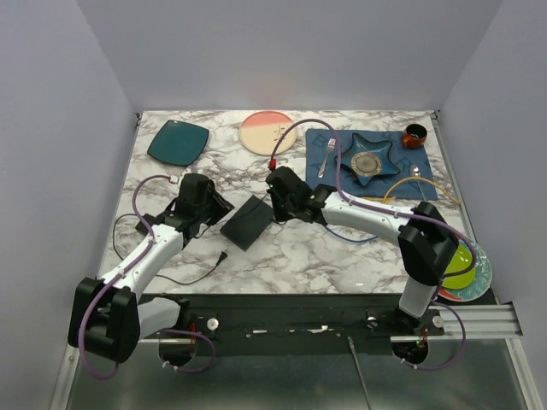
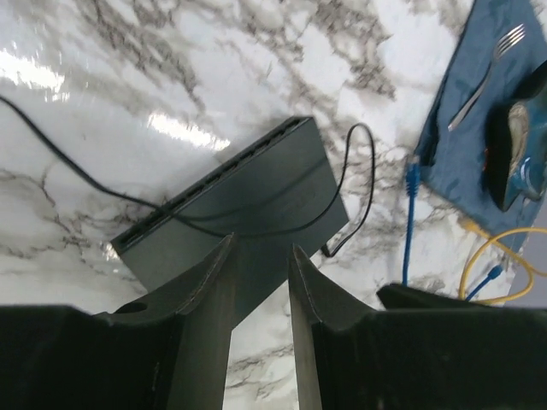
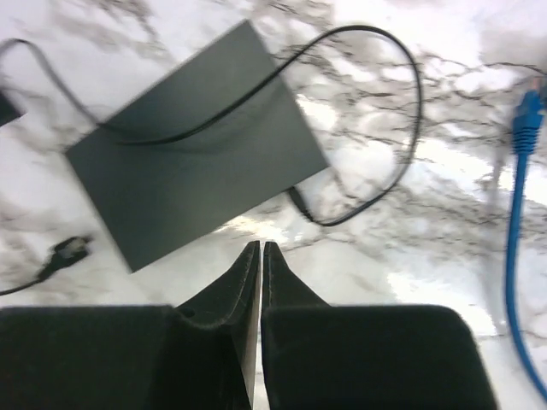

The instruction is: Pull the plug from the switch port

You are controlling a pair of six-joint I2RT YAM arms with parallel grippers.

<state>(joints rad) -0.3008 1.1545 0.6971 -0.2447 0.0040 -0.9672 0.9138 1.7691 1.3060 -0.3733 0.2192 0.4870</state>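
Observation:
The switch is a flat matte-black box lying aslant on the marble; it also shows in the left wrist view and the right wrist view. A thin black cord crosses its top, loops round, and its plug meets the switch's edge. My left gripper is open and empty, its fingers over the switch's near corner; in the top view it sits at the switch's left. My right gripper is shut and empty, tips just off the switch's edge near the plug, at the switch's right.
A loose blue cable and a yellow cable lie right of the switch. A blue placemat holds a star-shaped bowl and a fork. A teal plate, a pink plate and a red cup stand at the back.

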